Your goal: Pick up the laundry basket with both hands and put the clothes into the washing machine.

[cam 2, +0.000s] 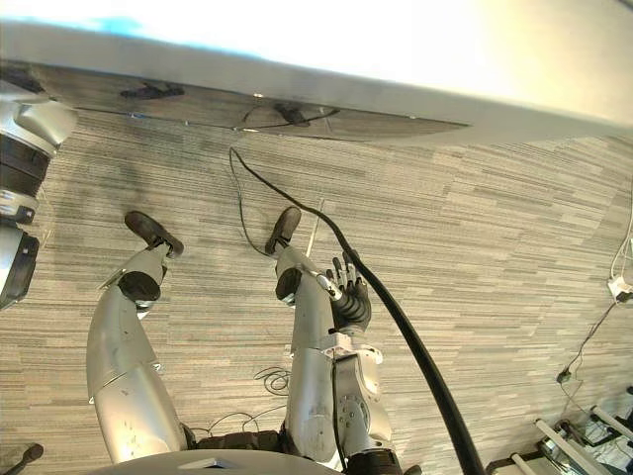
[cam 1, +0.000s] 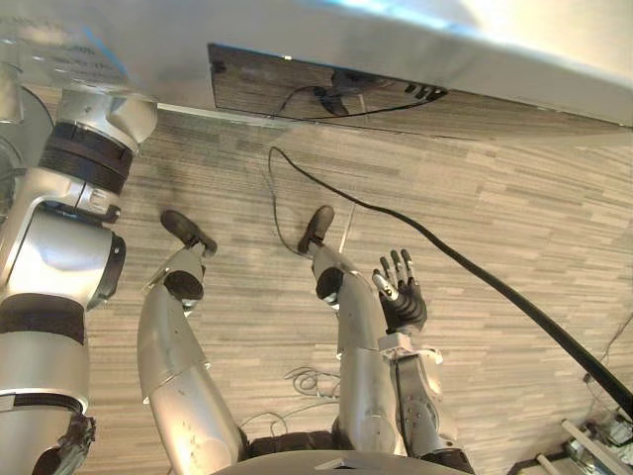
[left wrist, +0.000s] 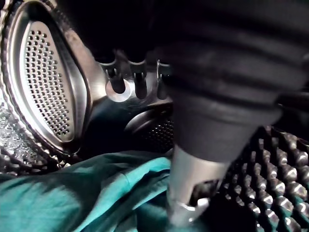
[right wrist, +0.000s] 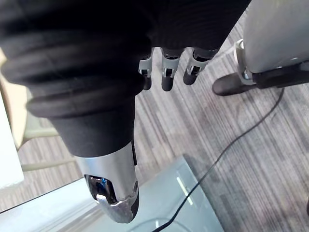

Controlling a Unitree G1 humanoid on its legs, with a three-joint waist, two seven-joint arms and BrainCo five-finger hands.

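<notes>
Grey striped floor [cam 1: 495, 218] lies under the robot. The teal clothes [left wrist: 72, 193] are already inside the washing machine, heaped at the bottom of its perforated steel drum [left wrist: 43, 87]. The left hand [left wrist: 193, 169] is inside the drum above them, fingers relaxed and holding nothing, with the thumb tip at the fabric or just touching it. The right hand [cam 1: 401, 287] hangs by the robot's side over the floor, fingers straight and empty.

The likely risk is in pulling out. A fold could catch on the left thumb and drag cloth back through the opening. A careless exit could also knock the hand against the drum's raised ridge.
</notes>
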